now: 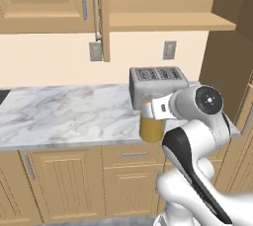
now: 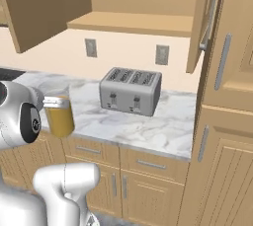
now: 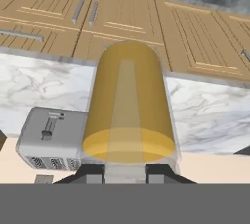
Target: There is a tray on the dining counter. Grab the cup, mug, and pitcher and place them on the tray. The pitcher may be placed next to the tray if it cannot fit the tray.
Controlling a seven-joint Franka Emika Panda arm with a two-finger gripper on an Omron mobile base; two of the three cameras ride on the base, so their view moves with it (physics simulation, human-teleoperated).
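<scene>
**Pitcher gripped, held off the desk**

Pitcher [image 1: 151, 126]: clear glass cylinder, orange juice in the lower part. My hand [image 3: 126, 173] is clamped on its rim end, with the body running straight out from my fingertips. Left base view puts it in front of the toaster [image 1: 155, 86], at the front edge of the marble desk [image 1: 64, 114]. Right base view shows it upright, hanging clear above the cabinet fronts, with the toaster well off to one side.
</scene>
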